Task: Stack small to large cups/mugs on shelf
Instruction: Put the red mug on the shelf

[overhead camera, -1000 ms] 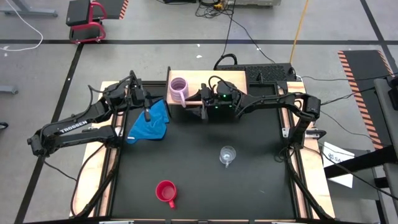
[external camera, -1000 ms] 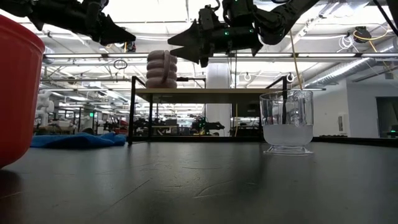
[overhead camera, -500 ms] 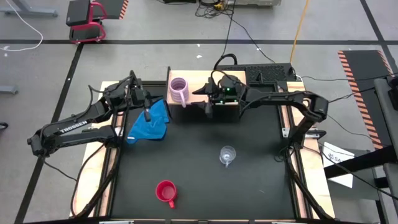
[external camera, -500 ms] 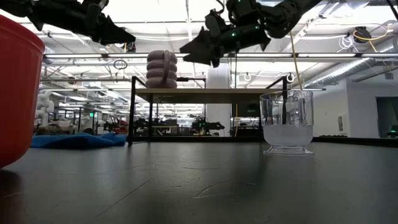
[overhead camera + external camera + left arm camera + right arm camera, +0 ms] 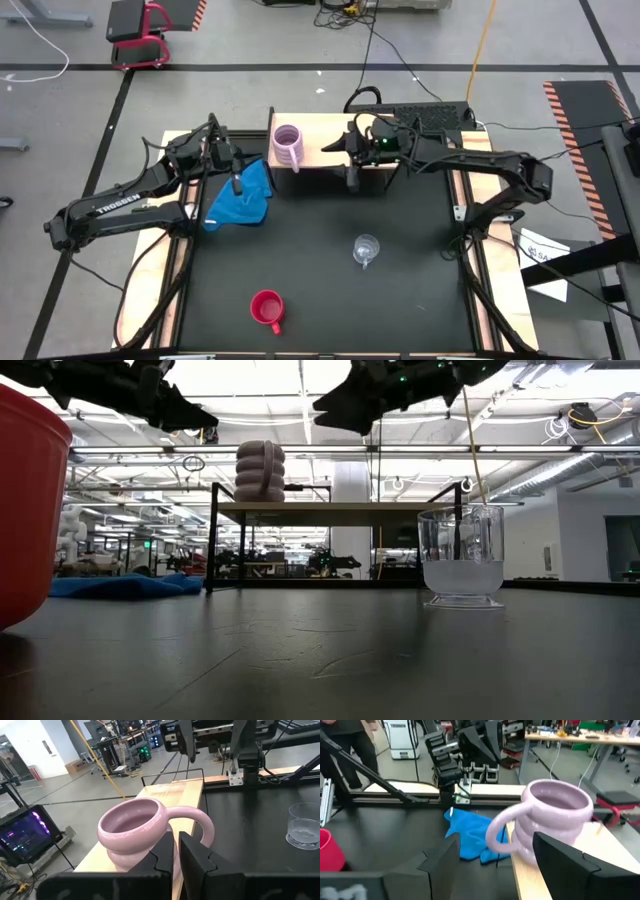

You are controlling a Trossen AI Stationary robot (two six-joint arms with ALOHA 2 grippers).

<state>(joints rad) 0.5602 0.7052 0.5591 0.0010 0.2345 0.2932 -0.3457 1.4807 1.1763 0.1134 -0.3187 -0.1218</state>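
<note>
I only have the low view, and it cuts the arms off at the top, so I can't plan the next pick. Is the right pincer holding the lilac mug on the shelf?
Observer: No. The right pincer is open above the shelf, apart from the lilac mug.
Operator: Where exactly is the red mug? I only see its edge.
Observer: The red mug stands upright near the table's front edge, left of the glass cup.
Operator: And the left arm?
Observer: The left pincer is shut and holds nothing. It hangs over the blue cloth, beside the shelf's left end.
</note>
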